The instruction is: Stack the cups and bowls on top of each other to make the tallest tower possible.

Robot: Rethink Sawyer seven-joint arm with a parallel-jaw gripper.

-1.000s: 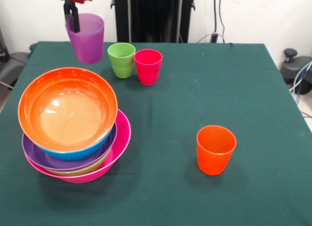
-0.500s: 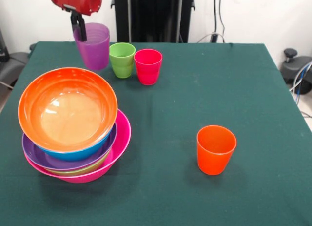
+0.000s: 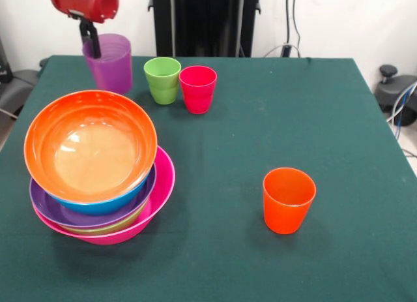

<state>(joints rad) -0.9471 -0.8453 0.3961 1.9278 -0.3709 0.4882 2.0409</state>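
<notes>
Purple cup (image 3: 108, 62) has come down and shifted left since a second ago, gripper (image 3: 90, 44) still pinching its rim, just behind the orange-topped tower (image 3: 94, 165). Placement there looks next.

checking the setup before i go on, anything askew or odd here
The top glossy orange plastic bowl sits tilted and shifted off-centre on the nested stack, leaving the wide pink bowl's rim exposed on one side. The pincer holds the purple plastic cup by its rim. No spills or damage.
</notes>
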